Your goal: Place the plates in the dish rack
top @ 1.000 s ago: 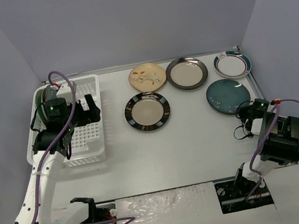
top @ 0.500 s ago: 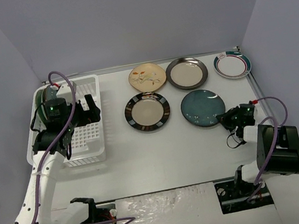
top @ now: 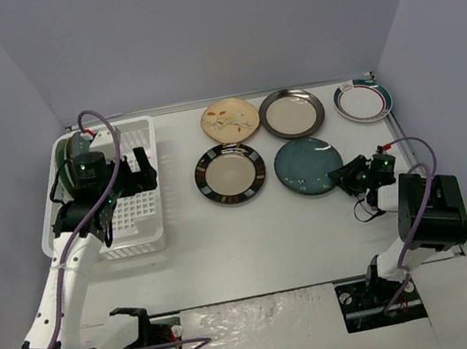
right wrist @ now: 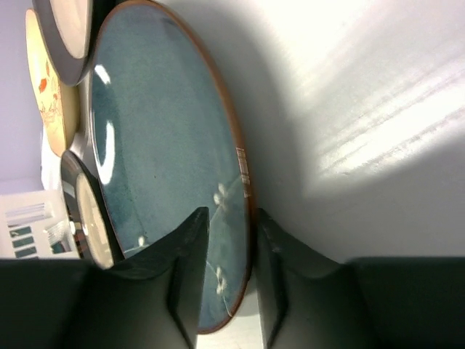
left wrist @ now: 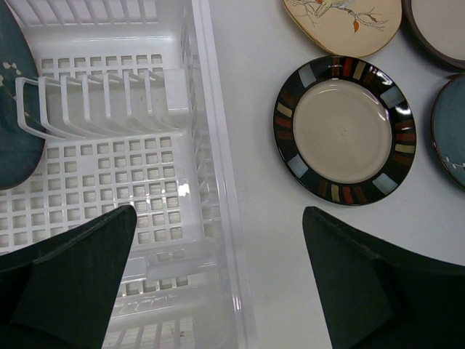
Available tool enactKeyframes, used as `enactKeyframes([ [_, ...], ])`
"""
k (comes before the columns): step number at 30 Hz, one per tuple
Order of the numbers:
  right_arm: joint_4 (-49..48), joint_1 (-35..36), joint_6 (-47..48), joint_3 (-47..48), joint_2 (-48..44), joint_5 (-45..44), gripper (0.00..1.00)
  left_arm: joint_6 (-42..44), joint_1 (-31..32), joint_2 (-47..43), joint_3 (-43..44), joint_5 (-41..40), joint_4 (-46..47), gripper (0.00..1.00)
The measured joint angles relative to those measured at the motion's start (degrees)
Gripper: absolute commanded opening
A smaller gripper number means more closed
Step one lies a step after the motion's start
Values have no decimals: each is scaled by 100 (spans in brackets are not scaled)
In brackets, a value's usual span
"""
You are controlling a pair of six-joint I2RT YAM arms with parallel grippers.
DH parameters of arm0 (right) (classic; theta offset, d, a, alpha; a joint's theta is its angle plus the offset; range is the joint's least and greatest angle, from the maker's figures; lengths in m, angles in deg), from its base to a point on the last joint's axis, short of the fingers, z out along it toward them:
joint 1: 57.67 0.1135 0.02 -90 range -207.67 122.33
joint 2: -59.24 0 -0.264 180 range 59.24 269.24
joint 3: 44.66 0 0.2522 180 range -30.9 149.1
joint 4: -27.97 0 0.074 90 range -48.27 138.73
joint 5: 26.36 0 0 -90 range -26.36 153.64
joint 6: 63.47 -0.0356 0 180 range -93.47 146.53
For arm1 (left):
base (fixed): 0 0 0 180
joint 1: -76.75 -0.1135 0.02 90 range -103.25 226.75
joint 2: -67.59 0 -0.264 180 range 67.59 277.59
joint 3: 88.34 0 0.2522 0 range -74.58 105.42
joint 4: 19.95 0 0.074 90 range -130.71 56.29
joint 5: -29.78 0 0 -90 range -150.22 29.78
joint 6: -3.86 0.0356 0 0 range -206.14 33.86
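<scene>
Blue plate [top: 308, 166]: rim pinched at 4 o'clock by right end effector [top: 348, 175]. Rack [top: 138, 244]: far off at 9 o'clock. Left end effector [top: 135, 177] hangs over its 3 o'clock wall, spread wide, empty.

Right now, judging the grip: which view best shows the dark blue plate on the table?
Right wrist: dark blue plate fills it, rim inside the right hand. Top external shows it small; left wrist, just its edge.

I am working in a robot lab cell: plain lilac-grey panel walls [top: 209, 26] are boxing in my flat white table [top: 252, 234] along its far and side edges.
</scene>
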Motion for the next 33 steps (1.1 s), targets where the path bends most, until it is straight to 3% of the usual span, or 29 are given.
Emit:
enactKeyframes([
  [3, -79, -9, 19, 6, 171, 46, 2, 12, 0, 12, -70, 12, 22, 97],
  [4, -89, -10, -17, 10, 191, 60, 0, 14, 0, 25, -88, 19, 31, 97],
  [11, 211, -4, -95, 10, 15, 117, 0, -37, 0, 48, -168, 254, 141, 97],
  [24, 2140, 0, 209, 134, -2246, -110, 0, -976, 215, 63, -168, 1176, 574, 97],
  [28, 1842, 26, -87, 170, -2253, 171, 0, -1323, 554, 66, -168, 1347, 857, 97],
  [33, 482, 261, -755, 155, -2173, 703, 0, -1696, 1070, 274, -166, 1446, 1349, 97],
])
